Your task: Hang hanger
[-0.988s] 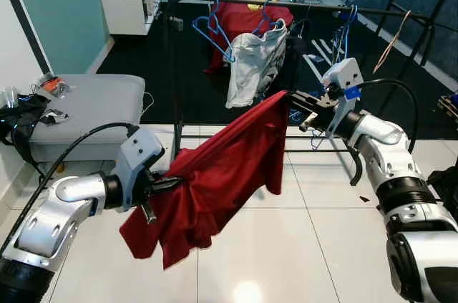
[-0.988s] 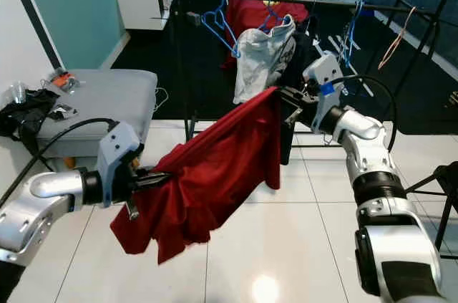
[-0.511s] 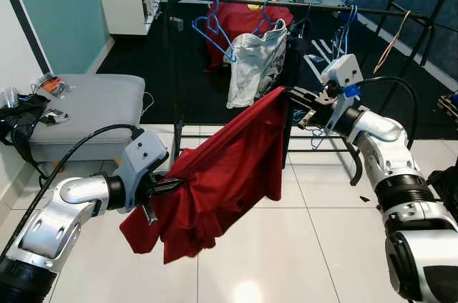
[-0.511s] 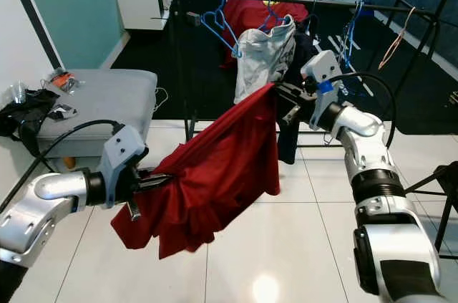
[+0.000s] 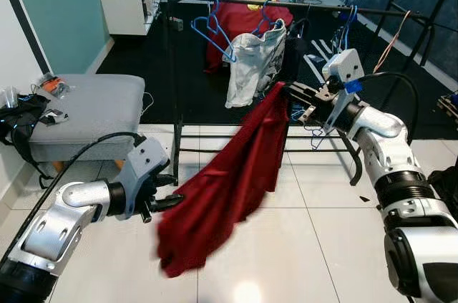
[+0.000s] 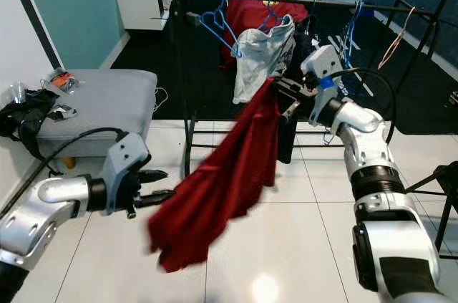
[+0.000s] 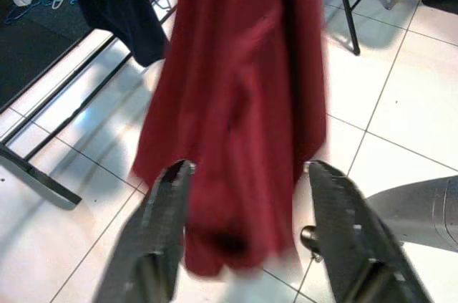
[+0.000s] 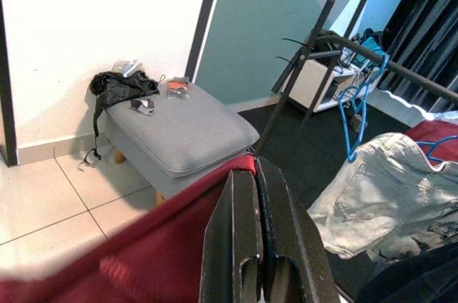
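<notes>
A dark red garment (image 5: 229, 188) hangs in a long drape from my right gripper (image 5: 288, 92), which is shut on its top corner just in front of the black clothes rail (image 5: 286, 3). The right wrist view has the two fingers (image 8: 236, 238) pressed together with red cloth (image 8: 143, 260) between them. My left gripper (image 5: 166, 190) is open low on the left, beside the garment's lower part and apart from it. Through its spread fingers (image 7: 161, 238) the left wrist view looks at the hanging cloth (image 7: 236, 102). Blue hangers (image 5: 215, 27) sit on the rail.
A pale denim garment (image 5: 250, 59) hangs on the rail behind, and a red shirt (image 5: 243, 9) lies beyond it. A grey ottoman (image 5: 79, 113) with dark clutter stands at the left. The rack's black legs (image 5: 351, 160) stand on white tiles. A black mat lies beyond.
My left gripper has opened and let go of the red garment, then sunk a little. The cloth has swung down and now hangs from the right gripper alone, which rose slightly.
</notes>
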Motion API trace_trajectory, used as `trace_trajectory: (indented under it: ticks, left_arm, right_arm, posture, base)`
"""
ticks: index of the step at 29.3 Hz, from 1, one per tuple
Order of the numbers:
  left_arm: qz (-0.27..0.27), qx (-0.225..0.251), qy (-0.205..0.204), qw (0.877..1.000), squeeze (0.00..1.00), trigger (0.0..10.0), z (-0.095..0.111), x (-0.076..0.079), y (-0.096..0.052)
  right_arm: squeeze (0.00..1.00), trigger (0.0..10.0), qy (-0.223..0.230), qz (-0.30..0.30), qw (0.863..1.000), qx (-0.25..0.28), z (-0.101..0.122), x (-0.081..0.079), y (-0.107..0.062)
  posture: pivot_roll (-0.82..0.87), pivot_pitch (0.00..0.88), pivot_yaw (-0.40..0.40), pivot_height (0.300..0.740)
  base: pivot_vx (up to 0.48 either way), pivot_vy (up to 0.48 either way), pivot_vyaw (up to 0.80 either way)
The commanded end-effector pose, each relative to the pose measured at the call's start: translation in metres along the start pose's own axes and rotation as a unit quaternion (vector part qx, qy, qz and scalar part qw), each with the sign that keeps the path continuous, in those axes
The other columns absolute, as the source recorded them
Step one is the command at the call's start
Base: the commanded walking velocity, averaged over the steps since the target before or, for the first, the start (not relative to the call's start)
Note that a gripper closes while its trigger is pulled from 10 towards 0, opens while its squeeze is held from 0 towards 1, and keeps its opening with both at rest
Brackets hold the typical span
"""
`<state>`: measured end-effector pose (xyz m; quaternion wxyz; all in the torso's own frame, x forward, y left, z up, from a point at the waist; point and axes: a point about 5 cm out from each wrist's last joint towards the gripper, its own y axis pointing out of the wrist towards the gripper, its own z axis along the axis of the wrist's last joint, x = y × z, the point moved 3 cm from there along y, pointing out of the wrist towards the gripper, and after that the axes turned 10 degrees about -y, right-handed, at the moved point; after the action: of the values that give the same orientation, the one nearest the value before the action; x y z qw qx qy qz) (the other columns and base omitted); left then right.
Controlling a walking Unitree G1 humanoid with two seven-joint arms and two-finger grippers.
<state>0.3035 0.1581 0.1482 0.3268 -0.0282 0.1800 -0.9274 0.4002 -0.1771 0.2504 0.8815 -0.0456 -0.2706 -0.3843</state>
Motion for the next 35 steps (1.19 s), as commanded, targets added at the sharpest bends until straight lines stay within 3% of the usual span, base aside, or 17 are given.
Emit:
trace_trajectory:
  ticks: [1, 4, 6, 7, 8, 9, 10, 13, 14, 15, 22, 23, 25, 26, 30, 34, 35]
  left_arm:
    - [-0.003, -0.005, -0.003, 1.000, 1.00, 10.0, -0.005, 0.003, 0.002]
    - [-0.001, -0.005, -0.001, 1.000, 1.00, 10.0, -0.005, 0.003, 0.002]
    - [0.008, -0.009, 0.008, 1.000, 0.91, 10.0, -0.006, 0.001, 0.003]
    - [0.008, -0.009, 0.008, 1.000, 0.91, 10.0, -0.006, 0.001, 0.003]
    - [0.014, -0.010, 0.012, 1.000, 0.83, 10.0, -0.007, 0.000, 0.004]
    - [0.014, -0.010, 0.012, 1.000, 0.83, 10.0, -0.007, 0.000, 0.004]
    - [0.017, -0.011, 0.014, 1.000, 0.58, 10.0, -0.007, 0.000, 0.004]
    - [0.019, -0.011, 0.015, 1.000, 0.58, 10.0, -0.008, 0.000, 0.005]
    - [0.018, -0.012, 0.014, 1.000, 0.14, 10.0, -0.009, 0.001, 0.005]
    - [0.015, -0.013, 0.013, 1.000, 0.00, 10.0, -0.010, 0.004, 0.006]
    - [0.003, -0.005, 0.004, 1.000, 0.00, 10.0, -0.010, 0.015, 0.014]
    - [-0.006, 0.009, -0.008, 1.000, 0.00, 10.0, -0.008, 0.023, 0.023]
    - [-0.011, 0.013, -0.014, 1.000, 0.00, 10.0, -0.007, 0.026, 0.026]
    - [-0.014, 0.019, -0.025, 0.999, 1.00, 10.0, -0.007, 0.028, 0.029]
    - [-0.018, 0.030, -0.044, 0.998, 1.00, 10.0, -0.005, 0.032, 0.034]
    - [-0.008, 0.039, -0.052, 0.998, 1.00, 10.0, -0.005, 0.038, 0.051]
    - [-0.008, 0.039, -0.052, 0.998, 1.00, 10.0, -0.005, 0.038, 0.051]
  right_arm:
    - [0.00, 0.0, -0.005, -0.007, 1.000, 0.019, 0.011, 0.007, 0.002]
    - [0.00, 0.0, -0.004, -0.004, 1.000, 0.020, 0.011, 0.006, 0.003]
    - [0.00, 0.0, -0.004, 0.001, 1.000, 0.020, 0.012, 0.005, 0.003]
    - [0.00, 0.0, -0.004, 0.001, 1.000, 0.020, 0.012, 0.005, 0.003]
    - [0.00, 0.0, -0.005, 0.003, 1.000, 0.019, 0.012, 0.005, 0.003]
    - [0.00, 0.0, -0.005, 0.003, 1.000, 0.019, 0.012, 0.005, 0.003]
    - [0.00, 0.0, -0.005, 0.006, 1.000, 0.018, 0.012, 0.005, 0.003]
    - [0.00, 0.0, -0.005, 0.007, 1.000, 0.017, 0.012, 0.006, 0.003]
    - [0.00, 0.0, -0.005, 0.010, 1.000, 0.017, 0.012, 0.005, 0.003]
    - [0.00, 0.0, -0.004, 0.013, 1.000, 0.016, 0.012, 0.005, 0.004]
    - [0.00, 0.0, -0.001, 0.021, 1.000, -0.016, 0.002, -0.001, 0.006]
    - [0.00, 0.0, 0.021, 0.009, 0.998, -0.056, -0.013, -0.007, 0.009]
    - [0.00, 0.0, 0.032, 0.004, 0.997, -0.069, -0.018, -0.009, 0.010]
    - [0.00, 0.0, 0.048, -0.002, 0.996, -0.079, -0.023, -0.012, 0.012]
    - [0.00, 0.0, 0.078, -0.009, 0.993, -0.092, -0.031, -0.020, 0.017]
    - [0.00, 0.0, 0.161, -0.030, 0.978, -0.128, -0.048, -0.042, 0.031]
    - [0.00, 0.0, 0.161, -0.030, 0.978, -0.128, -0.048, -0.042, 0.031]
  posture:
    - [-0.08, 0.023, -0.072, 0.740]
    - [-0.08, 0.023, -0.072, 0.740]
    - [-0.09, 0.024, -0.074, 0.740]
    - [-0.09, 0.024, -0.074, 0.740]
    - [-0.09, 0.026, -0.077, 0.740]
    - [-0.09, 0.026, -0.077, 0.740]
    - [-0.09, 0.026, -0.079, 0.740]
    - [-0.09, 0.027, -0.078, 0.740]
    - [-0.09, 0.028, -0.079, 0.740]
    - [-0.09, 0.029, -0.081, 0.740]
    - [-0.09, 0.032, -0.083, 0.740]
    - [-0.09, 0.033, -0.084, 0.740]
    - [-0.09, 0.034, -0.085, 0.740]
    - [-0.09, 0.034, -0.086, 0.740]
    - [-0.09, 0.034, -0.087, 0.740]
    - [-0.09, 0.036, -0.093, 0.740]
    - [-0.09, 0.036, -0.093, 0.740]
  base:
    - [0.000, 0.000, 0.00]
    - [0.000, 0.000, 0.00]
    - [0.000, 0.000, 0.00]
    - [0.000, 0.000, 0.00]
    - [0.000, 0.000, 0.00]
    - [0.000, 0.000, 0.00]
    - [0.000, 0.000, 0.00]
    - [0.000, 0.000, 0.00]
    - [0.000, 0.000, 0.00]
    - [0.000, 0.000, 0.00]
    - [0.000, 0.000, 0.00]
    - [0.000, 0.000, 0.00]
    - [0.000, 0.000, 0.00]
    - [0.000, 0.000, 0.00]
    - [0.000, 0.000, 0.00]
    - [0.000, 0.000, 0.00]
    - [0.000, 0.000, 0.00]
